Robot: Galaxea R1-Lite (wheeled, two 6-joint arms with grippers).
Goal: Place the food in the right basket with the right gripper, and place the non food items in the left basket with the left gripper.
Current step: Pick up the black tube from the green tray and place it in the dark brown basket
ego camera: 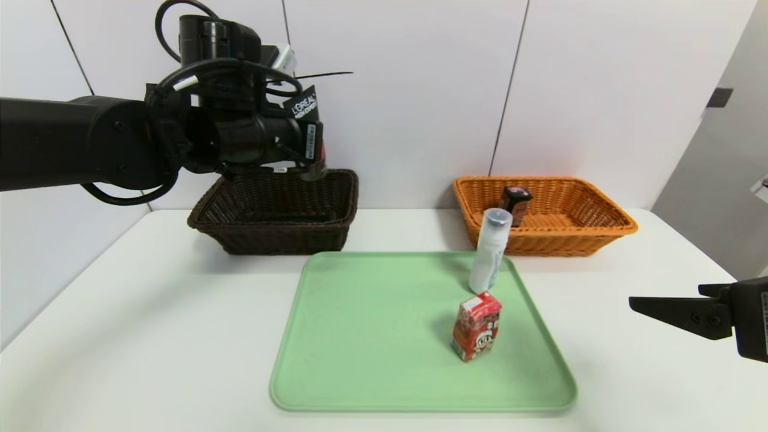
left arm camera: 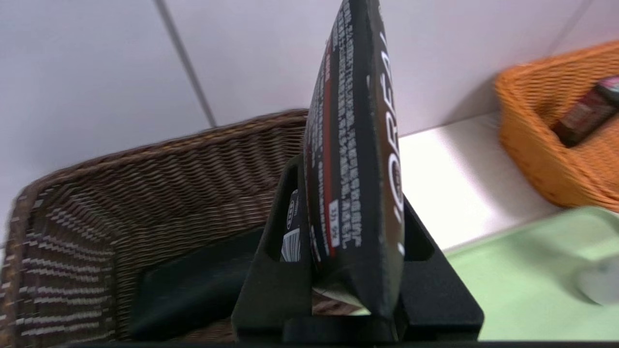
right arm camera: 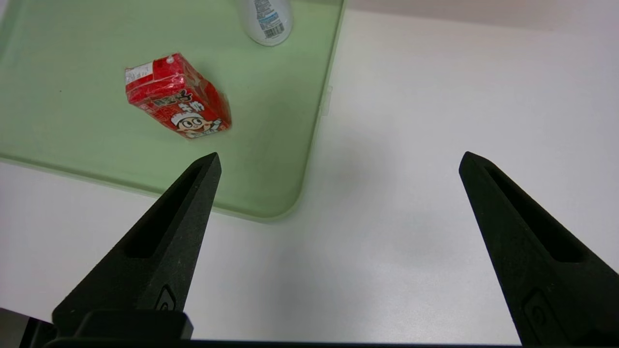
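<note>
lowering the tube (left arm camera: 355, 145) basketward
our left gripper (left arm camera: 355, 208) pinches its probably soft, slick body mid-length; dark basket (ego camera: 285, 237) below the fingers

Green tray (ego camera: 420, 384) on white table (ego camera: 210, 336); pale panelled wall (ego camera: 408, 90) behind table.

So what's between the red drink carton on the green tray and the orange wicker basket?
The slim white bottle with the grey cap stands between the red carton and the orange basket, as the head view shows.
</note>
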